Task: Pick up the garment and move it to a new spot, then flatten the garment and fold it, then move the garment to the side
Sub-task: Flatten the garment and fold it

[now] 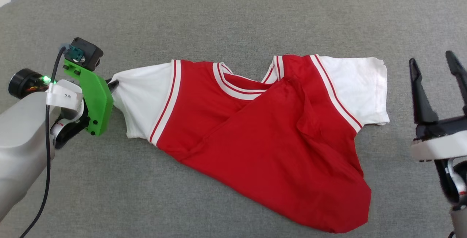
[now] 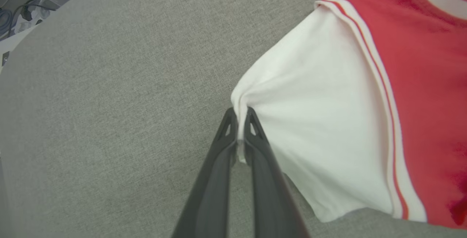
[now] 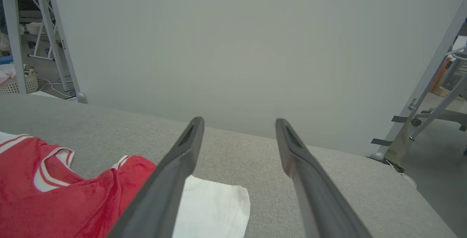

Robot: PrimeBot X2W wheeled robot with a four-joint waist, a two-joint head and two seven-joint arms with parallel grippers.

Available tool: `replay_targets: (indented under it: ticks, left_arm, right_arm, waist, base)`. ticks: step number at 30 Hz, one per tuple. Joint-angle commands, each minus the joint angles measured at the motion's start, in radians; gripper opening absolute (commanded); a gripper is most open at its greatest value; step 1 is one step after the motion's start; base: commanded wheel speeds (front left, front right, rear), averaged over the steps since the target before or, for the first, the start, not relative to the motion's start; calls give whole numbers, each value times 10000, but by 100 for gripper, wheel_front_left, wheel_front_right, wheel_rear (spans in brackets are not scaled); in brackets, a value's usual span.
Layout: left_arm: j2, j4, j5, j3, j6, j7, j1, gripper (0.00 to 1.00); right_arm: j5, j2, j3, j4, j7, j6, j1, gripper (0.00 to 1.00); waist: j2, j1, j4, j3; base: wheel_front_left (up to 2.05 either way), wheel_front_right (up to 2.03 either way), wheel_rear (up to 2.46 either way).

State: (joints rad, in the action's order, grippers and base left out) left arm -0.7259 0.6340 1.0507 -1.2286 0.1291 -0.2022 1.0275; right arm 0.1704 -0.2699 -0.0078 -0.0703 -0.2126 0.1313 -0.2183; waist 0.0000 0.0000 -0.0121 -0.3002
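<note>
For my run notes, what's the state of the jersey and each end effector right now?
Red fabric jersey with white short sleeves: rumpled on the grey fabric surface, hem folded up diagonally.
Left end effector: shut on the jersey's white sleeve edge.
Right end effector: open, empty, beside the other sleeve.

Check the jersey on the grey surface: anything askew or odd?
Yes. The garment is not flat: its red body lies folded diagonally over the chest, bunching at the near right. The fingers of the left gripper pinch the edge of one white sleeve, puckering it; the right gripper stands open, off the cloth.
</note>
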Motion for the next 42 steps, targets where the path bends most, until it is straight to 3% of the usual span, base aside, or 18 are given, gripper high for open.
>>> replay_targets:
  ticks: [1, 5, 12, 19, 26, 35, 41, 42]
  left_arm:
    - [-149, -234, -332, 47, -72, 448, 234, 0]
    - [-228, -840, -633, 120, -373, 1021, 292, 0]
    - [-165, -1898, -1060, 110, -917, 1360, 400, 0]
    - [-180, -2521, -1301, 123, -1237, 1471, 548, 0]
    - [-188, -2847, -1461, 203, -1425, 1622, 759, 0]
    - [-75, -2933, -1554, 239, -1475, 1774, 936, 0]
    - [-53, -2786, -1537, 221, -1424, 1830, 934, 0]
    - [-53, -2752, -1534, 215, -1410, 1831, 930, 0]
  right_arm:
    - [210, -502, -75, -155, 519, -6, -579, 100]
    - [859, -1613, 99, 37, 2160, -6, -1458, 100]
    - [3164, -3647, 1344, 1204, 6174, -6, -2957, 100]
    - [5112, -4684, 2726, 2387, 9520, -6, -4076, 100]
    - [5337, -4675, 3690, 3192, 10439, -6, -5083, 100]
    - [5415, -4261, 4848, 4655, 10396, -6, -5266, 100]
    - [5616, -4295, 5675, 4914, 10003, -6, -5176, 100]
    - [5609, -4316, 5750, 4923, 9863, -6, -5235, 27]
  waist:
    - [0, 0, 235, 165]
    - [0, 0, 473, 104]
    - [0, 0, 968, -245]
    - [0, 0, 1304, -673]
    - [0, 0, 1600, -1238]
    - [0, 0, 1833, -1783]
    - [0, 0, 1760, -1823]
    - [0, 0, 1734, -1803]
  base:
    - [0, 0, 0]
    - [0, 0, 0]
    - [0, 0, 0]
    - [0, 0, 0]
    - [0, 0, 0]
    - [0, 0, 0]
    - [0, 0, 0]
    - [0, 0, 0]
